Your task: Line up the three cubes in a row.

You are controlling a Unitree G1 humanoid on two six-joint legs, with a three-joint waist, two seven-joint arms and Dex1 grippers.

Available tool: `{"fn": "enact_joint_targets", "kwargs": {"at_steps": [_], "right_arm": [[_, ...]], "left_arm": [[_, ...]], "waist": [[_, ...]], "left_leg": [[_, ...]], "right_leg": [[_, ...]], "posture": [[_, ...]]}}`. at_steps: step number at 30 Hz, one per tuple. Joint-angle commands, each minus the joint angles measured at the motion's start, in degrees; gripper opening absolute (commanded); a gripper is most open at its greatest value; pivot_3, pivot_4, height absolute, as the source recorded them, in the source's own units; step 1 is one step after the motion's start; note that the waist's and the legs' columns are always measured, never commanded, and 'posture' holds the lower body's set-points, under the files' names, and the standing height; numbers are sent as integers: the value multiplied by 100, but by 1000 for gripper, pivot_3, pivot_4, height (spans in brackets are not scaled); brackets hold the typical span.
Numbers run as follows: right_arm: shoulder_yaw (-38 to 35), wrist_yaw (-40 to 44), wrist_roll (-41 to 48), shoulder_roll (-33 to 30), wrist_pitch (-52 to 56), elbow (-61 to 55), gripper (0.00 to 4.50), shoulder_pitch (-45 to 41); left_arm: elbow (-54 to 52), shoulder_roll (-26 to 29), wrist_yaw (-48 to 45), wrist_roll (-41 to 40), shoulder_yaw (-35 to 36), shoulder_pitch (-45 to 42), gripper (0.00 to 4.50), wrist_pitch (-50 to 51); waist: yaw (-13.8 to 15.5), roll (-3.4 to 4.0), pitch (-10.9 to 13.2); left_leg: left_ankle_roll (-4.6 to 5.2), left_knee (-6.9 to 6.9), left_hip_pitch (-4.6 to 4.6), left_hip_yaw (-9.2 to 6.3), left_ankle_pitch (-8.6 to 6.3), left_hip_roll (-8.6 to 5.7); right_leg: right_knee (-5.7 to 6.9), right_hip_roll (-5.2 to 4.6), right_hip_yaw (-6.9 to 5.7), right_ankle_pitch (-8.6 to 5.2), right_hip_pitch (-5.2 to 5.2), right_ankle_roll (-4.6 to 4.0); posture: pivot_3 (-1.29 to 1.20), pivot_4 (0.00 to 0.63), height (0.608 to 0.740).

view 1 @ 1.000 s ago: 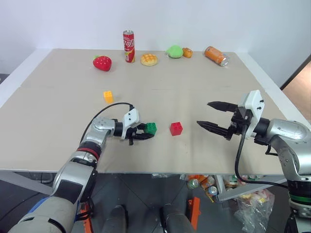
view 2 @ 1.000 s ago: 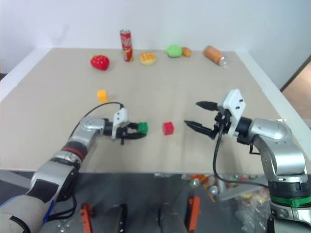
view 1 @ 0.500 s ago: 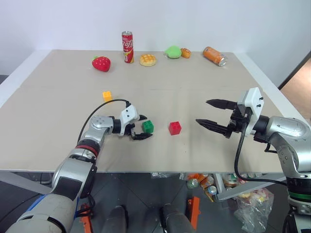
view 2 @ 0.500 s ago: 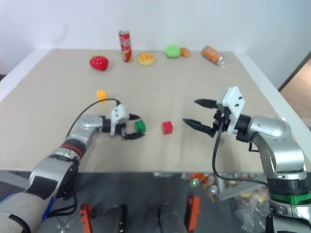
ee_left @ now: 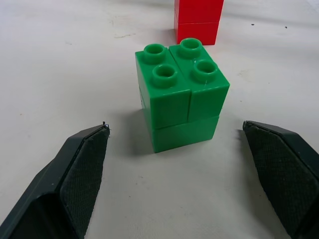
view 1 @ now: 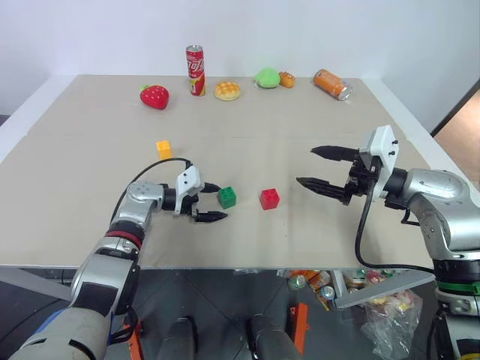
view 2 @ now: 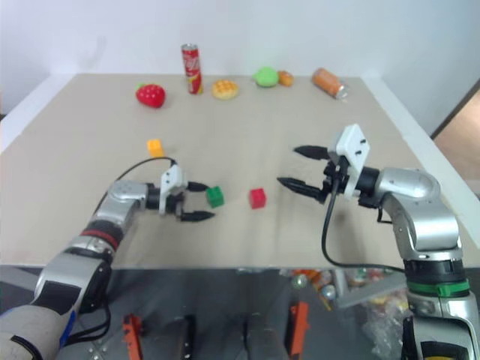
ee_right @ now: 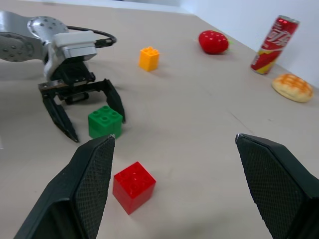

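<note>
The green cube (view 1: pixel 226 197) sits on the tan table, studs up, free between the fingers of my open left gripper (view 1: pixel 220 202), which touch neither side. In the left wrist view the green cube (ee_left: pixel 182 94) stands with a clear gap to each finger, and the red cube (ee_left: pixel 197 20) is just beyond it. The red cube (view 1: pixel 269 199) lies a short way right of the green one. The yellow-orange cube (view 1: pixel 163 149) is farther back on the left. My right gripper (view 1: pixel 305 166) hovers open and empty, right of the red cube.
Along the table's far edge are a red strawberry toy (view 1: pixel 154 96), an upright red can (view 1: pixel 196 70), a bun (view 1: pixel 227 91), a green toy (view 1: pixel 268 77) and an orange can (view 1: pixel 333 85) on its side. The table's front edge (view 1: pixel 240 264) runs close below the cubes.
My left gripper, shut on the green cube a second ago, has opened and let it go onto the table, then drawn slightly back to the left. The right arm has shifted slightly.
</note>
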Motion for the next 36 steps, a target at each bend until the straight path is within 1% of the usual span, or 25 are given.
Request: {"fn": "enact_joint_targets", "kwargs": {"at_steps": [1, 5, 8, 10, 15, 17, 20, 23, 26, 30, 32, 36], "right_arm": [[-48, 41, -12, -9, -101, -45, 4029, -135], [-66, 69, 11, -42, -85, -103, 4029, -87], [-64, 112, 10, -72, -76, -103, 4029, -101], [-48, 152, -7, -70, -99, -42, 4029, -161], [103, 246, -82, 40, -193, 170, 4029, -360], [169, 292, -122, 102, -239, 245, 4029, -440], [242, 304, -167, 193, -308, 351, 4029, -560], [322, 205, -247, 365, -425, 409, 4029, -674], [441, -151, -485, 630, -502, 503, 4029, -840], [648, -565, -842, 954, -600, 573, 4029, -968], [777, -744, -1052, 1090, -654, 626, 4029, -1008], [829, -719, -1056, 1235, -700, 547, 4029, -963]], "left_arm": [[-180, 10, 49, 14, -28, 61, 4469, 37], [-510, 120, -87, -225, 134, 88, 4469, 253], [-1487, 609, -653, -646, 278, 525, 4469, 902], [-2172, 933, -832, -842, 299, 912, 4469, 1349], [-3220, 1392, -641, -1105, 460, 1695, 4469, 1945], [-3694, 1532, -525, -1231, 556, 1978, 4469, 2195], [-4202, 1667, -138, -1408, 813, 2252, 4469, 2477], [-4411, 1735, 695, -1387, 1173, 2405, 4469, 2686], [-4399, 1724, 1583, -1236, 1415, 2444, 4469, 2937], [-4235, 1668, 2569, -992, 1466, 2400, 4469, 3284], [-4072, 1606, 2976, -892, 1457, 2323, 4469, 3405], [-3820, 1443, 3417, -859, 1389, 2052, 4469, 3636]], "waist": [[1, 0, 0], [0, 0, 0], [-53, 1, 0], [-122, 2, 1], [-117, 4, 2], [-117, 3, 2], [-115, 3, 2], [-97, 3, 2], [-110, 3, 2], [-110, 3, 2], [-109, 3, 2], [-93, 3, 2]], "left_leg": [[0, 0, 0, 0, 0, 0], [0, 0, -1, 1, 0, 0], [0, -1, -1, 0, 0, 2], [0, -7, 0, 1, 0, 5], [0, -6, 5, -1, 0, 7], [0, 0, 4, 1, 0, 7], [0, 2, 4, 2, 0, 8], [0, 3, 5, 2, 2, 10], [0, 3, 6, 4, 2, 10], [0, 1, 6, 4, 2, 11], [-1, 1, 5, 4, 2, 11], [-1, 1, 2, 3, 2, 10]], "right_leg": [[0, 0, 0, 0, 0, 0], [0, -1, 0, 0, 0, 1], [0, 1, 0, 0, -1, -1], [1, 2, 0, -2, -3, -4], [6, 0, -5, -6, 0, -11], [5, -2, -4, -15, 3, -31], [5, -3, -5, -14, 2, -35], [5, -3, -9, -12, 2, -37], [5, -3, -8, -12, 3, -36], [5, -1, -9, -9, 1, -31], [5, -2, -9, 2, 1, -10], [5, -2, -11, 2, 1, -9]], "posture": [[0, 150, 740], [0, 150, 740], [0, 150, 740], [0, 150, 740], [0, 150, 740], [0, 150, 740], [0, 150, 740], [0, 150, 740], [0, 150, 740], [0, 150, 740], [0, 150, 740], [0, 150, 740]]}}
